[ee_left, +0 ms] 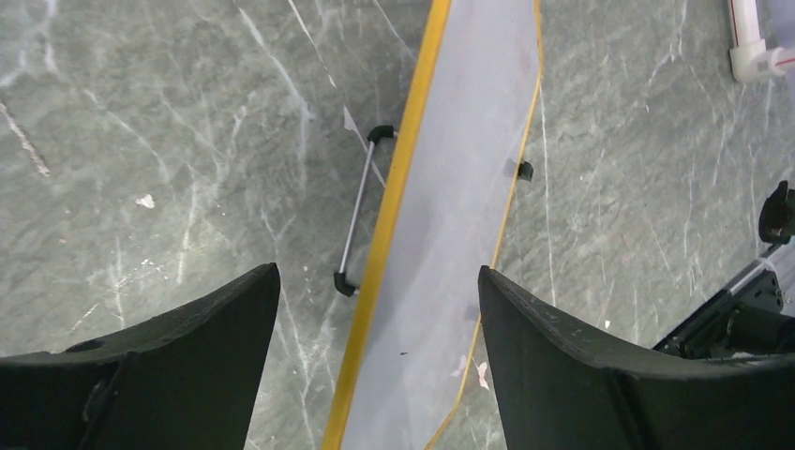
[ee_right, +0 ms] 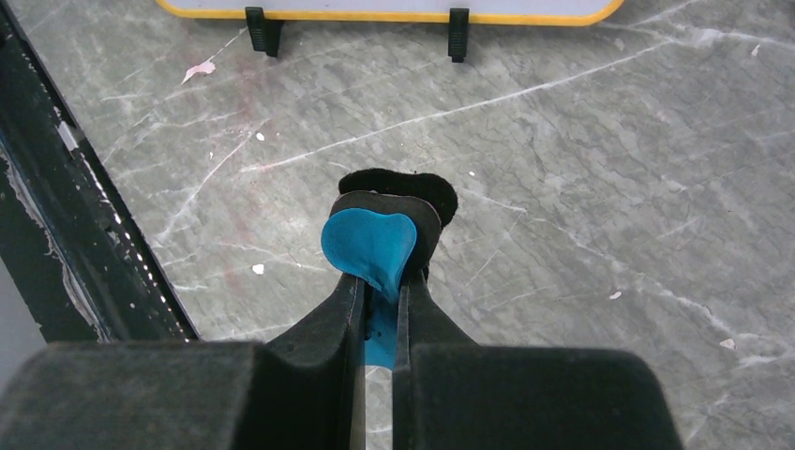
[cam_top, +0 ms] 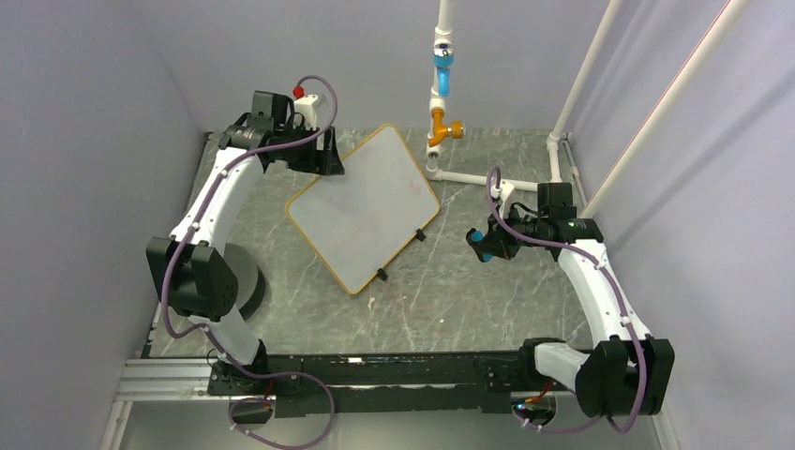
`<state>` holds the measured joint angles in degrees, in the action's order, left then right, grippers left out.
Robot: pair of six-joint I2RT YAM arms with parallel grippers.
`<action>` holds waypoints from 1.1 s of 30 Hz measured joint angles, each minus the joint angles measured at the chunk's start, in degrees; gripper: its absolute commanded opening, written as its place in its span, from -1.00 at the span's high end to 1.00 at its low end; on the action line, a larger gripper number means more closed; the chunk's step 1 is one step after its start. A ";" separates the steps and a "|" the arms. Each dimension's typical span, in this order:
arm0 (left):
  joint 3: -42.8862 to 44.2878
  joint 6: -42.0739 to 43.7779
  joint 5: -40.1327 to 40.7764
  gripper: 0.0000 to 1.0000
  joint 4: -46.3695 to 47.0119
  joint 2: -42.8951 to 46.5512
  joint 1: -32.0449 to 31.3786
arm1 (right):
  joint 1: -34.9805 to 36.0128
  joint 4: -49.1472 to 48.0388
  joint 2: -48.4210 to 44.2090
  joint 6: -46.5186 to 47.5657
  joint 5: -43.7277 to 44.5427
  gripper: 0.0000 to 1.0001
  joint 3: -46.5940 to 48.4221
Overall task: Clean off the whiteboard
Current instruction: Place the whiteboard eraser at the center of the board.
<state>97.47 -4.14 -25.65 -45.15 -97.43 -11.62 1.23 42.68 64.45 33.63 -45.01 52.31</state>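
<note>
The whiteboard (cam_top: 366,211), white with a thin yellow-orange frame, lies at an angle in the middle of the table, two black clip feet (cam_top: 400,255) on its near-right edge. Its surface looks almost blank, with a faint reddish trace near the right corner. My left gripper (cam_top: 317,157) is open at the board's far-left edge; in the left wrist view the board (ee_left: 459,187) runs between the spread fingers (ee_left: 234,328) of the gripper (ee_left: 377,270). My right gripper (cam_top: 483,246) is shut on the blue-and-black eraser (ee_right: 370,244), right of the board, above bare table. The board's edge (ee_right: 394,11) shows ahead.
A white pipe stand with blue and orange fittings (cam_top: 441,84) rises behind the board, its base pipe (cam_top: 469,178) lying on the table near the board's right corner. A thin metal rod with black ends (ee_left: 361,206) lies left of the board. A black rail (cam_top: 375,370) runs along the near edge.
</note>
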 measured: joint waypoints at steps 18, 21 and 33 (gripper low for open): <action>-30.14 -0.02 8.70 -0.99 23.76 39.45 1.11 | 0.07 -7.26 13.55 -4.35 20.13 1.00 -1.62; -36.83 0.04 9.73 -0.99 26.47 48.26 1.20 | -0.04 -9.55 17.84 -4.76 24.52 0.81 -1.62; -50.95 0.66 14.16 -0.99 28.30 60.76 1.29 | -0.09 -9.49 23.19 -5.86 26.64 -0.65 -0.33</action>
<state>46.52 -3.49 -11.49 -16.84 -36.67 -10.33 1.15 33.19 87.64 27.77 -18.37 51.99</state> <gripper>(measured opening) 0.994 0.771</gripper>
